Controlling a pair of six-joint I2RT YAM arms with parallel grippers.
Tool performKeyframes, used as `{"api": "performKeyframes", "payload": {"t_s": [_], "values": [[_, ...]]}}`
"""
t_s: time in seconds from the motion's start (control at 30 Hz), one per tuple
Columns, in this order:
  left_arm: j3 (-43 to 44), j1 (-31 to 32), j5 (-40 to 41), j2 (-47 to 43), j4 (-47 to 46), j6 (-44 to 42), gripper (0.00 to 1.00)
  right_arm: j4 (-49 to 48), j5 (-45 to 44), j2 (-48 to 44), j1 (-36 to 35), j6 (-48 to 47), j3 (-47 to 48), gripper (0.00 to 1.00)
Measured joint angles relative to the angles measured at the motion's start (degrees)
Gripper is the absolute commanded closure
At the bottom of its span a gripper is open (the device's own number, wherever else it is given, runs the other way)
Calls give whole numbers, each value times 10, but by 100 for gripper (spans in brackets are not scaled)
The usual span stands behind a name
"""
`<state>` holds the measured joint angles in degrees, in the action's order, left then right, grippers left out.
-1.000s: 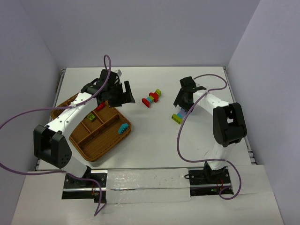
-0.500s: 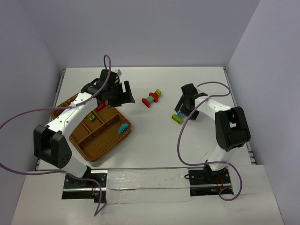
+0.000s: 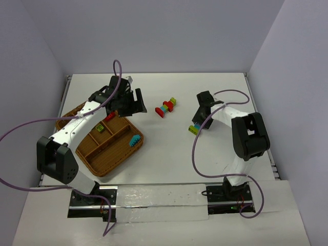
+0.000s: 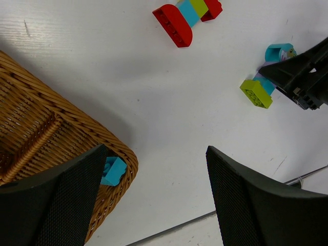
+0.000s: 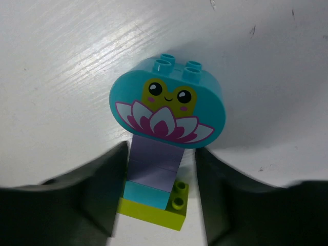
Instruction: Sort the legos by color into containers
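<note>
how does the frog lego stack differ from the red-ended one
The frog stack shows a printed face and purple brick; the red-ended stack neither. The frog stack sits between the right hand's fingers; the red-ended stack lies clear of it. Both multicoloured, on the table.

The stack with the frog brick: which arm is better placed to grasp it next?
Right. On the right arm, the jaws stand on either side of the stack. The left arm hovers by the wicker tray, jaws open and empty, apart from it.

No legible text or markings
</note>
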<state>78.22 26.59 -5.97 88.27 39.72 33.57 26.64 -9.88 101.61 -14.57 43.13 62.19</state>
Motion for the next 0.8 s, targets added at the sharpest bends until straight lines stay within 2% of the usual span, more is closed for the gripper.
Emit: {"api": "performKeyframes", "payload": {"t_s": [0.13, 0.27, 0.47, 0.63, 0.8], "values": [[-4, 0, 1, -1, -2, -3, 15, -4, 0, -3, -1, -3, 2, 98], [-29, 1, -30, -6, -13, -4, 14, 3, 1, -14, -7, -6, 9, 100], [-55, 10, -106, -6, -62, 7, 1, 24, 14, -42, -40, -6, 64, 100], [-56, 22, -158, -6, -136, 34, 2, 35, 33, -44, -109, -2, 146, 100], [-59, 28, -196, 4, -209, 61, 8, 39, 68, -47, -153, 17, 183, 100]]}}
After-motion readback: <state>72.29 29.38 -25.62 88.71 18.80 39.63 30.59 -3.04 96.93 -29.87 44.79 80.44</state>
